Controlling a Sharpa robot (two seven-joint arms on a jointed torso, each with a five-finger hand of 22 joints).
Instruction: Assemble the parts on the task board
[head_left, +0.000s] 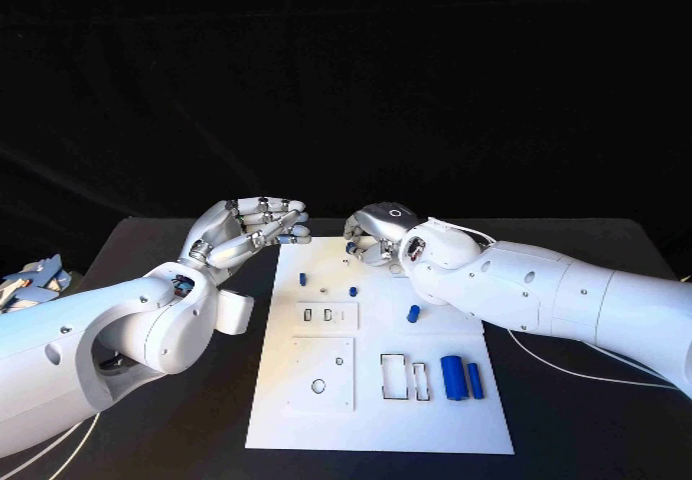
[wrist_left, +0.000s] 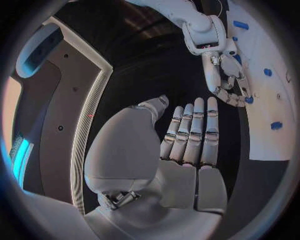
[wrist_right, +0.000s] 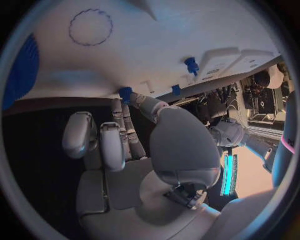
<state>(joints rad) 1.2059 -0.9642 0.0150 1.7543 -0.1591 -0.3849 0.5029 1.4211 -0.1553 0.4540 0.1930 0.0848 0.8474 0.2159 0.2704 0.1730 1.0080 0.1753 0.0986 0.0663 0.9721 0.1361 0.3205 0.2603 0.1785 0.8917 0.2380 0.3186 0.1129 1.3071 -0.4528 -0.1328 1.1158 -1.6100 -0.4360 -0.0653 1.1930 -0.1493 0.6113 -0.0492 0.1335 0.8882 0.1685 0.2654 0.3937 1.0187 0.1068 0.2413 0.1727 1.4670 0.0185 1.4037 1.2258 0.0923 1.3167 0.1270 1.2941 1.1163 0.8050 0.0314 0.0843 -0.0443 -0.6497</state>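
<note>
The white task board (head_left: 378, 420) lies in the middle of the table. On it I see a small blue peg (head_left: 304, 279), a short blue piece (head_left: 414, 313) and two blue cylinders (head_left: 462, 378) side by side near its right edge. My right hand (head_left: 378, 235) hangs over the board's far edge with its fingers curled, partly open, with a small blue part (wrist_right: 125, 94) at its fingertips; the same blue part (wrist_left: 249, 100) shows in the left wrist view. My left hand (head_left: 260, 225) is raised by the board's far left corner, fingers (wrist_left: 190, 135) straight and together, palm bare.
The board (wrist_right: 156, 35) has rectangular cut-outs (head_left: 402, 376) near the cylinders and a raised plate with holes (head_left: 323, 372). Black table (head_left: 173, 420) lies on both sides of it. A thin cable (head_left: 577, 370) runs over the table at the right.
</note>
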